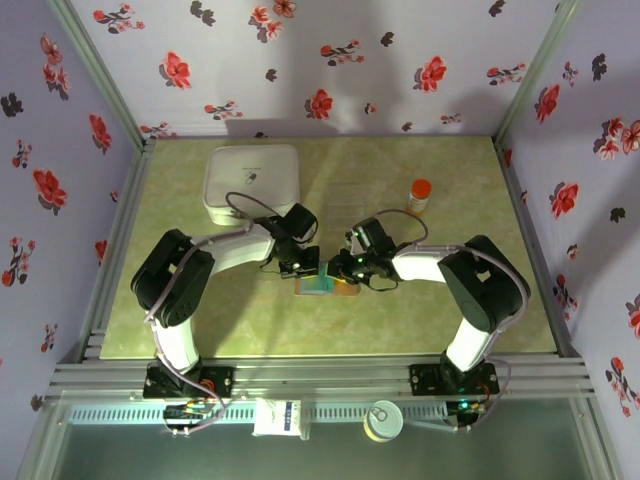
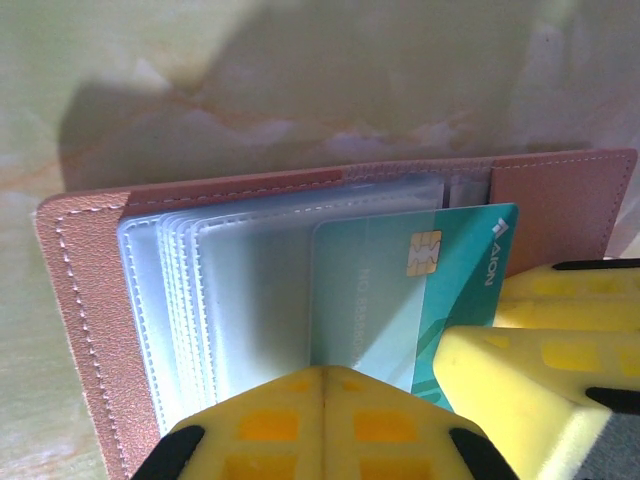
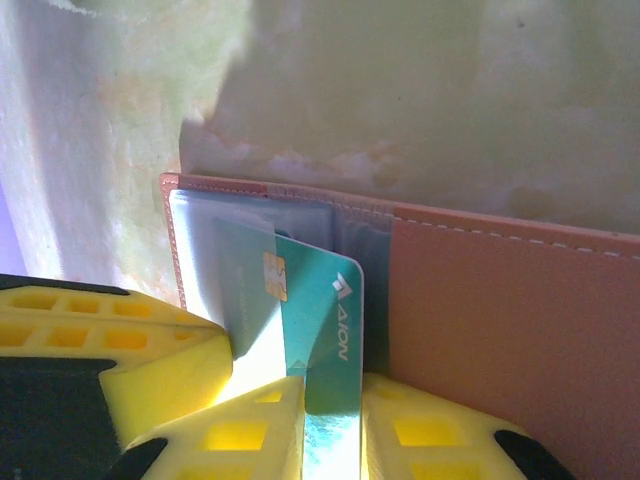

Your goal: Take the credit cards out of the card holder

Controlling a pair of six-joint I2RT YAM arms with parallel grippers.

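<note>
1. Card holder (image 1: 345, 290): it lies opened flat on the table (image 1: 450, 310), between my two wrists. The reddish-brown leather faces up at both ends, and a stack of clear sleeves (image 2: 230, 290) sits in the middle.

2. Left gripper (image 2: 322, 400): my jaws are pressed together with no gap between the yellow fingers. The joined tips sit over the middle of the card holder, on top of the clear sleeves. I have nothing between these jaws. I cannot tell whether the tips bear down on the sleeves.

3. Teal card (image 2: 420, 290): one card is partly out of the card holder's sleeve stack. Its free end carries a gold chip (image 2: 424, 253) and the lettering "AION". That end overlaps the bare leather flap on the side of the card holder nearer my right arm. The other end is under the clear plastic.

4. Right gripper (image 3: 332, 400): my jaws stand a narrow gap apart, and the free end of the teal card lies in that gap with one finger on either side. The card's face shows tilted between the fingers. I cannot tell whether the pads press on it.

5. Surroundings:
   - A white box (image 1: 252, 183) sits beyond the card holder, to its far left.
   - A bottle (image 1: 419, 197) with an orange cap stands beyond the card holder, to its far right.
   - Both are well apart from the card holder.
</note>
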